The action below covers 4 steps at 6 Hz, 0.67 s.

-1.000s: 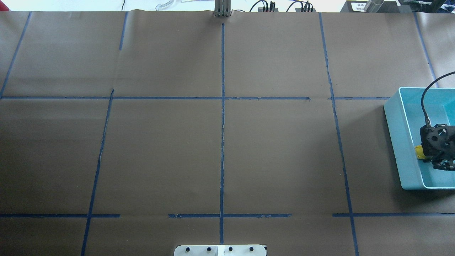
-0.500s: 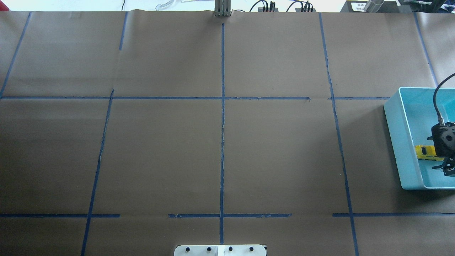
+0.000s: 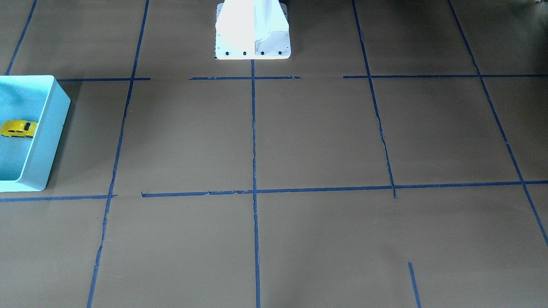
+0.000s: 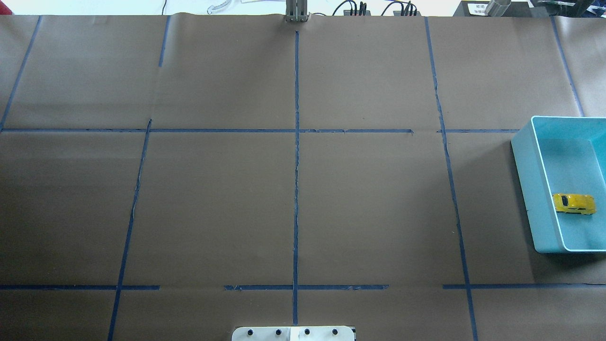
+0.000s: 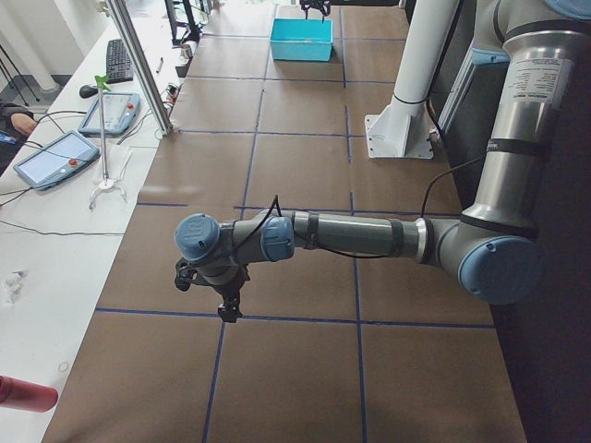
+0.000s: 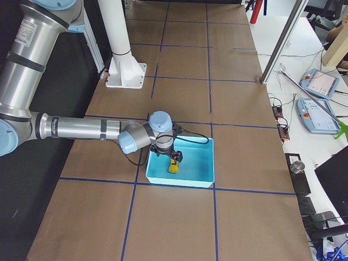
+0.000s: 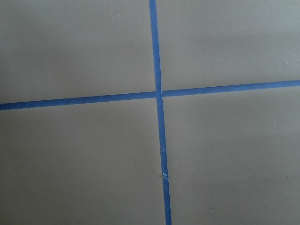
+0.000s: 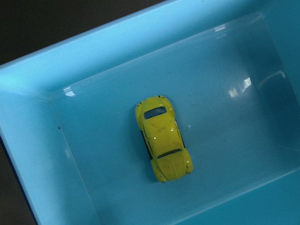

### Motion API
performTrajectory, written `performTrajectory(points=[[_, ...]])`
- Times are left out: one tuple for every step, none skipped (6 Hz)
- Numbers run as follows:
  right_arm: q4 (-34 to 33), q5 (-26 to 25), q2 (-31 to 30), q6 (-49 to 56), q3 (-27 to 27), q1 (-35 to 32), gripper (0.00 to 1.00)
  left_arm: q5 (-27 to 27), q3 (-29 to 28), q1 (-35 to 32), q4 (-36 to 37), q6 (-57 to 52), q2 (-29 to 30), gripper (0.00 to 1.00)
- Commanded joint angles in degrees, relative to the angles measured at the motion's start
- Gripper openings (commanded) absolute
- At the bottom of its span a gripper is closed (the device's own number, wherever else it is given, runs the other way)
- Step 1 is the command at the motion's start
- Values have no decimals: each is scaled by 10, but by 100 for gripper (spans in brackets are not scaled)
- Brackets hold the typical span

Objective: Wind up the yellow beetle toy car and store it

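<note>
The yellow beetle toy car (image 4: 574, 203) lies on its wheels on the floor of the light blue bin (image 4: 524, 180), near the bin's left wall. It also shows in the front-facing view (image 3: 17, 128) and, from above, in the right wrist view (image 8: 163, 139). My right gripper (image 6: 174, 157) hangs just above the car (image 6: 173, 167) in the exterior right view; it is open. It holds nothing. My left gripper (image 5: 226, 309) hovers high over a tape cross far from the bin; I cannot tell its state.
The bin (image 3: 48, 128) stands at the table's right end, seen from the robot. Brown paper with blue tape lines (image 4: 296, 189) covers the table. The robot's white base (image 3: 252, 30) stands at the near edge. Operator tablets (image 5: 55, 155) lie on a side table.
My right gripper, over the car in the bin a second ago, has moved up and out of the overhead view. The car stays in the bin, now uncovered.
</note>
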State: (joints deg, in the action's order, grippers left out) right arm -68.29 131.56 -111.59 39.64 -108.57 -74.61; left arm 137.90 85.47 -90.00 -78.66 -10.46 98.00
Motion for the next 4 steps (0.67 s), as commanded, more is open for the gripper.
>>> performTrajectory(points=[[-216,14,57,0,-9,-113,100,0,-1,0,0,0,0,100],[-306,10,88,-13,-5,-137,100,0,-1,0,0,0,0,100],[-450,17,129,-132,-2,-173,100,0,0,1,0,0,0,100],[-497,16,143,-179,-9,-180,100,0,-1,1,0,0,0,100]])
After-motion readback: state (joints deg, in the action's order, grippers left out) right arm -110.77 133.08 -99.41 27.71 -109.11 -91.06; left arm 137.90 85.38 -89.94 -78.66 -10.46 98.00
